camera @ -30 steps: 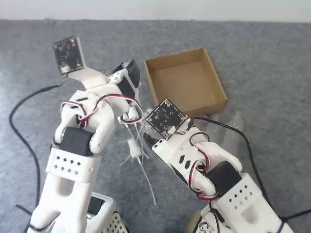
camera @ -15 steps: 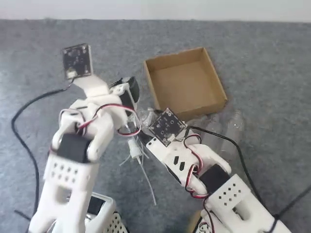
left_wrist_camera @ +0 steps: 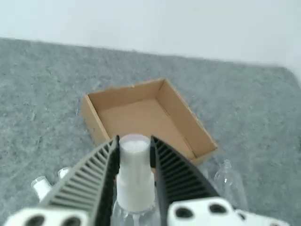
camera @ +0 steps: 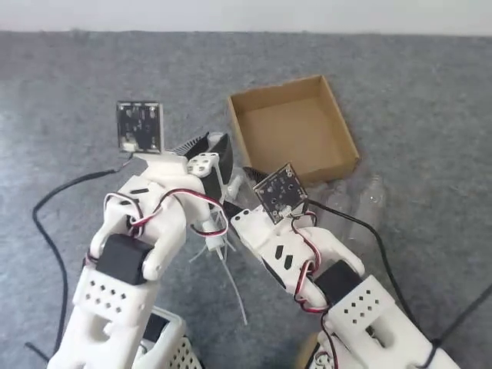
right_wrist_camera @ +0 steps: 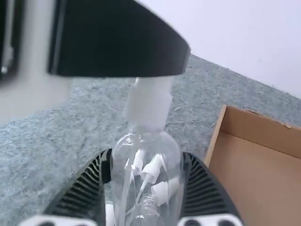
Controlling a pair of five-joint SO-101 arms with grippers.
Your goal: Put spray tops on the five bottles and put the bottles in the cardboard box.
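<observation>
The left gripper (left_wrist_camera: 135, 145) pinches a white spray top (left_wrist_camera: 135, 162) that sits on the neck of a clear bottle (right_wrist_camera: 146, 141). The right gripper (right_wrist_camera: 146, 164) clamps the bottle's body, and the two meet just off the near-left corner of the cardboard box (camera: 296, 131).

The join looks almost finished, but it is the likely weak point. If the top goes on tilted, the thread may bind or the thin dip tube may buckle inside. The smooth plastic could also spin between the right jaws rather than take the twist (a slipping bottle would leave the top loose).

Releasing either grip early risks a drop short of the box. Spare bottles (camera: 369, 196) lie just beside the box's near-right corner, and loose spray tops (camera: 213, 234) rest on the grey carpet (camera: 430, 92) off its near-left corner, under the arms. A wide swing toward the box could scatter them.
</observation>
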